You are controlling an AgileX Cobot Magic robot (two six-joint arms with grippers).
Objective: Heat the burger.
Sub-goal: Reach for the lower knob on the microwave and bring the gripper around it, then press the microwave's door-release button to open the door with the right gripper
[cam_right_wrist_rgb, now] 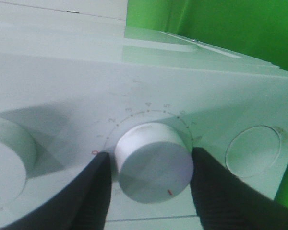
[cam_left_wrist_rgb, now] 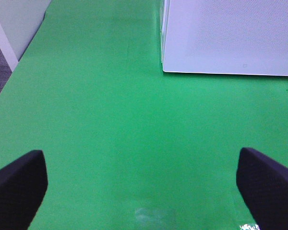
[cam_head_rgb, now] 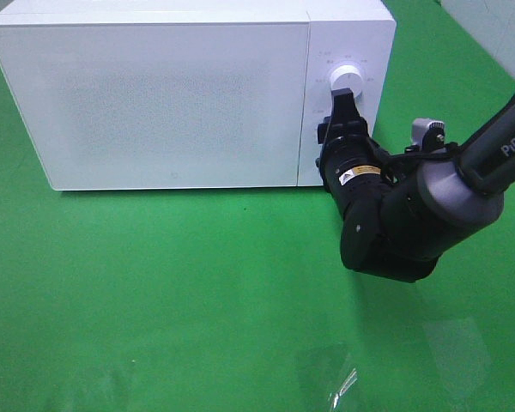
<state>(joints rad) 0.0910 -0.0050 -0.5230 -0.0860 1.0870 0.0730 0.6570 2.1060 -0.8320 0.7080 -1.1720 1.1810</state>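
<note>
While the left gripper [cam_left_wrist_rgb: 141, 179] hangs jaws spread wide over the desk [cam_left_wrist_rgb: 110, 120], the right gripper [cam_right_wrist_rgb: 151, 167] has its jaws flanking the dial [cam_right_wrist_rgb: 153, 155] on the microwave [cam_head_rgb: 154, 94], can't tell if they're pinching it.

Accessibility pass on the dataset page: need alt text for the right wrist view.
The right hand straddles a white dial on the microwave's control panel, close on both sides; whether it presses the dial is unclear. A numbered scale arcs round the dial, a second knob shows at one edge, and the green table lies beyond.
</note>
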